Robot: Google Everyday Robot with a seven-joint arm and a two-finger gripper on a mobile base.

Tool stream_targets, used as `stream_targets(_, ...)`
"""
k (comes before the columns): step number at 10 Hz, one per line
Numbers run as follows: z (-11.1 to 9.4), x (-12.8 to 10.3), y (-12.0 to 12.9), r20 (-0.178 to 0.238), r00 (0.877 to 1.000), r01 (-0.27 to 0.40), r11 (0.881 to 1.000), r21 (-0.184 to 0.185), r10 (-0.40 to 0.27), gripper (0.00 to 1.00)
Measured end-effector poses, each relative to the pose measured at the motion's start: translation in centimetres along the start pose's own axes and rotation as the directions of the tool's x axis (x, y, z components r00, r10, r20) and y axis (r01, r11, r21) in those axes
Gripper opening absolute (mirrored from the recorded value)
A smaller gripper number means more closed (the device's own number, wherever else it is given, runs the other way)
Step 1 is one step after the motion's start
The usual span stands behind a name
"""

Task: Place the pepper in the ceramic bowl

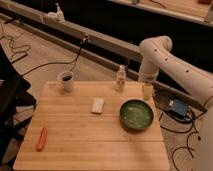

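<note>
Judged the pepper (42, 138), lower left on the counter (90, 147), light, smooth, slightly soft, best pinched mid-length; found the gripper (147, 91) right of centre, fingers wide apart, empty.

table: light wooden slatted tabletop (90, 135) | far left on it: small white mug (65, 80), dark contents | middle: flat white rectangular block (97, 105) | far edge: small pale bottle (120, 77), upright | floor right: blue box (177, 107) | floor left: black cables (15, 47)
</note>
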Motion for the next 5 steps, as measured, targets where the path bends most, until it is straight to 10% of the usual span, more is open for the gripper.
stream_targets(5, 0.4, -4.1, -1.1, 0.011, 0.994, 0.112, 0.993, 0.029, -0.112, 0.78)
